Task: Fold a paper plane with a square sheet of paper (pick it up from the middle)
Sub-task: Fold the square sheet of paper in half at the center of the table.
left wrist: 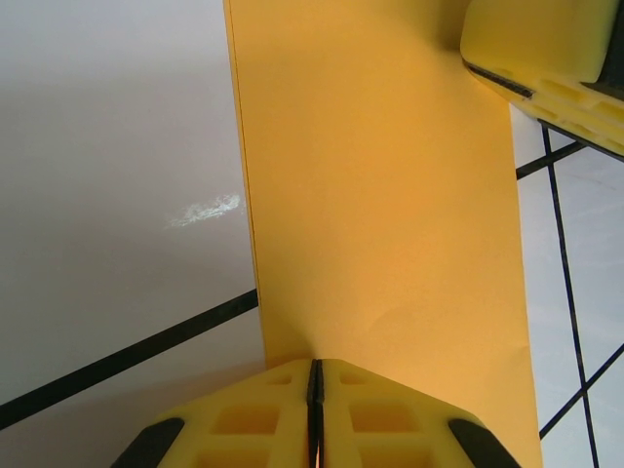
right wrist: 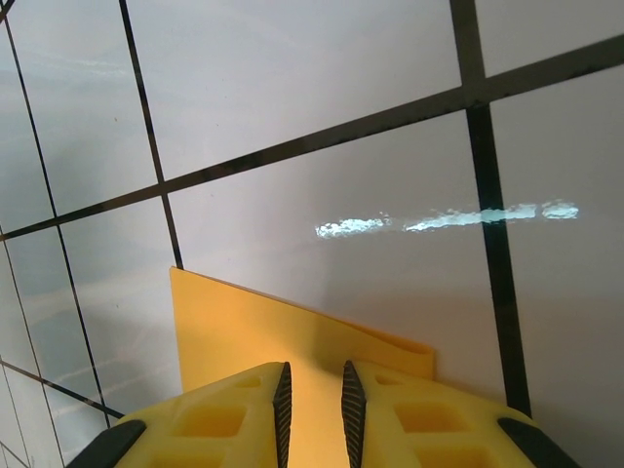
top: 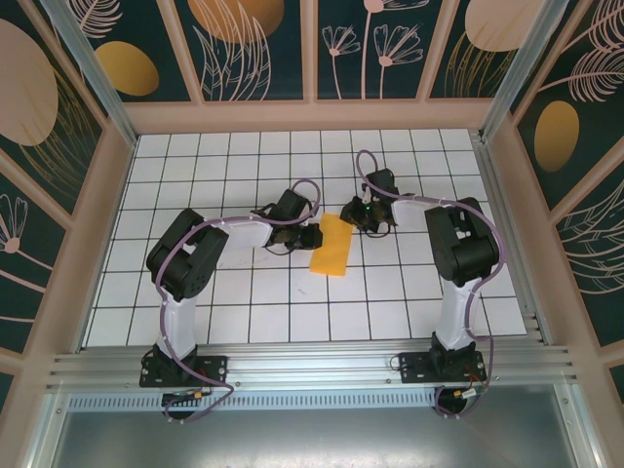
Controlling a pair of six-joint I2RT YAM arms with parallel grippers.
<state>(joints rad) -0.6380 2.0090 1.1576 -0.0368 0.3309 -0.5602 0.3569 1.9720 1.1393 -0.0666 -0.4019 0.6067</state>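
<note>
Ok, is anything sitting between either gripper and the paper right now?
Nothing visible does. The left gripper, shut, has its tips at one long edge of the paper. The right gripper, jaws slightly apart, sits over one end. Around them the table is bare.

White surface (top: 244, 312) gridded with black lines; dark floral panels (top: 263, 49) along far and side edges, metal rail (top: 312, 363) along near edge.
</note>
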